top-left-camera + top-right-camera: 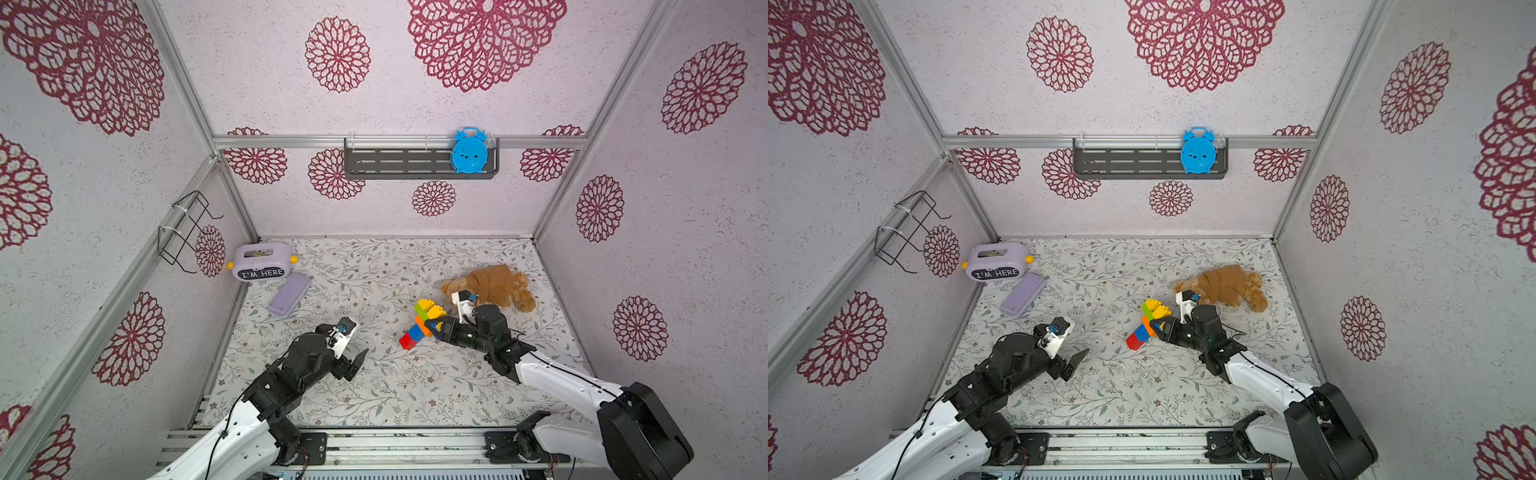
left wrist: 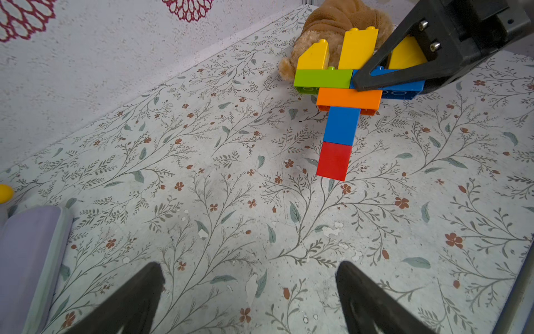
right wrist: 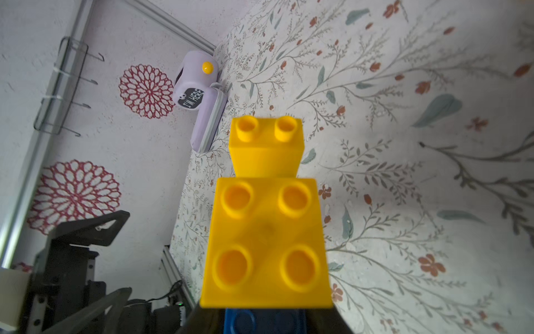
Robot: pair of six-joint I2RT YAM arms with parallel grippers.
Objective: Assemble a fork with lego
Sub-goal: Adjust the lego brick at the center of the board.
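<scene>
The fork (image 1: 415, 332) (image 1: 1142, 332) is a small brick build right of the mat's middle. It has a red-and-blue handle, an orange, green and blue crosspiece and yellow prongs. My right gripper (image 1: 434, 326) (image 1: 1158, 326) is shut on the blue end of the crosspiece and holds the fork tilted, red end lowest near the mat. The left wrist view shows the whole fork (image 2: 348, 98) with a right finger (image 2: 375, 75) across the blue brick. The right wrist view shows yellow prongs (image 3: 265, 231) just ahead of the right gripper (image 3: 265, 321). My left gripper (image 1: 353, 347) (image 1: 1073, 349) (image 2: 250, 269) is open and empty, left of the fork.
A brown plush toy (image 1: 494, 286) lies just behind the right gripper. A purple box marked "I'M HERE" (image 1: 262, 262) and its lid (image 1: 289, 294) sit at the back left. A blue toy clock (image 1: 469, 150) stands on the wall shelf. A wire rack (image 1: 187, 230) hangs on the left wall.
</scene>
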